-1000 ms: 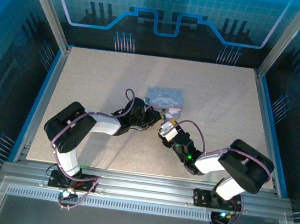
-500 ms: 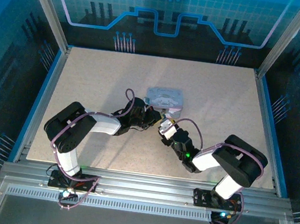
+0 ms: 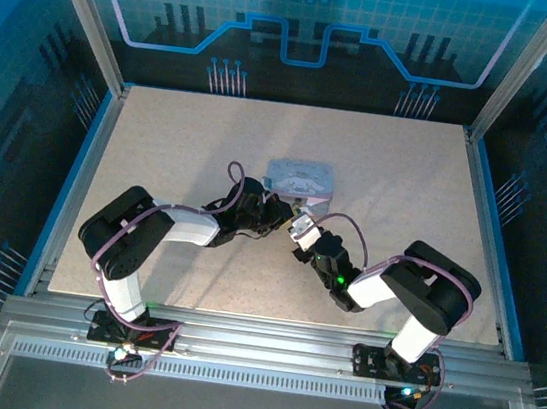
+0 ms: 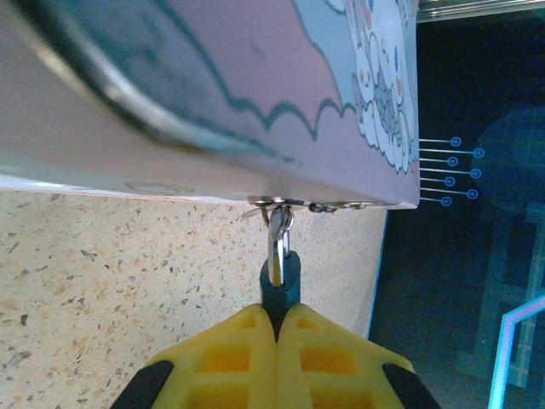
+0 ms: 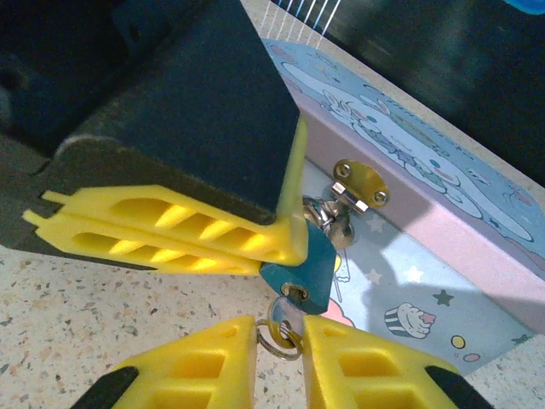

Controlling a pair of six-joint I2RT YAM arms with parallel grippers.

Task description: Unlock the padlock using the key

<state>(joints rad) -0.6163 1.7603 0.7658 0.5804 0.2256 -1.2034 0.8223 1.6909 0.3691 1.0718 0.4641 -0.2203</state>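
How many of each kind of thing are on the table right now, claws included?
claws: 2 (left claw, right claw)
pastel cartoon box: 1
teal padlock: 1
key on its ring: 1
total: 5

The near side of the box [image 3: 301, 182] is crowded. The left gripper [image 3: 281, 210] reaches in from the near left and pinches the teal padlock [image 5: 300, 271] hanging at the hasp [image 5: 359, 183]. The right gripper [image 3: 299, 220] sits just nearer, its fingers either side of the key [image 5: 283, 305], with no gap between the two grippers. Bare tabletop [image 3: 182, 132] lies open left, right and beyond the box.
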